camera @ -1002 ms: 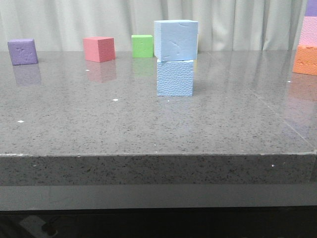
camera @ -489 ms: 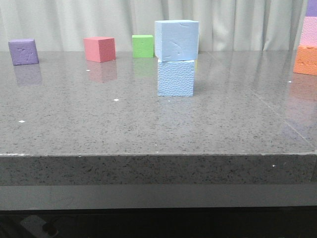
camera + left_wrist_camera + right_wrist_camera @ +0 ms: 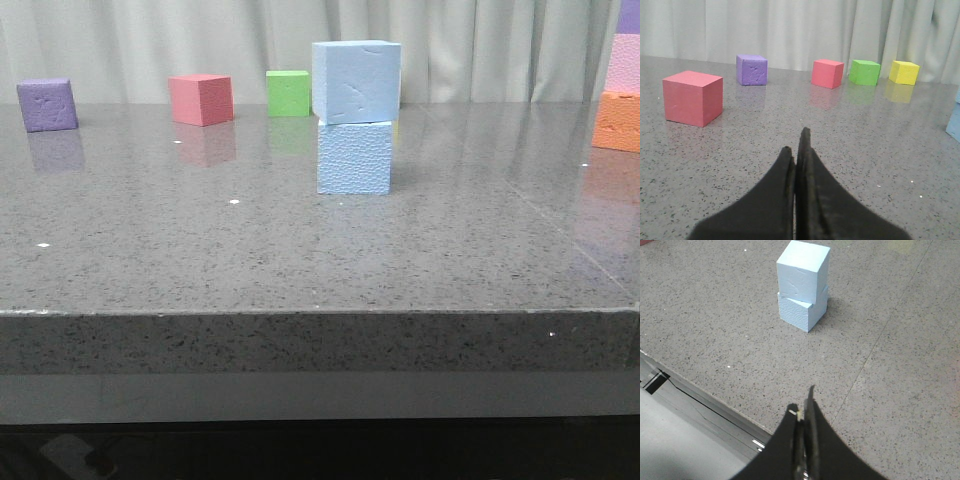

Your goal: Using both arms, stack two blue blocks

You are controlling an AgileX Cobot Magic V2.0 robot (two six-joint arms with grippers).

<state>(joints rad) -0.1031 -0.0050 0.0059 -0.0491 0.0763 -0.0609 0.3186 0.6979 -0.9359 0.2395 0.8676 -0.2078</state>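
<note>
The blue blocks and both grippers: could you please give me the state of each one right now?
Upper blue block: resting on the lower one, slightly offset, free of any gripper.
Lower blue block: flat on the table, carrying the upper one.
Left gripper: shut, empty, apart from the stack.
Right gripper: shut, empty, apart from the stack.

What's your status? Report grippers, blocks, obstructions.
Left gripper shut, empty. Right gripper shut, empty, clear of stack. Top blue block sits on bottom blue block, slightly offset. Nothing in the way.
</note>
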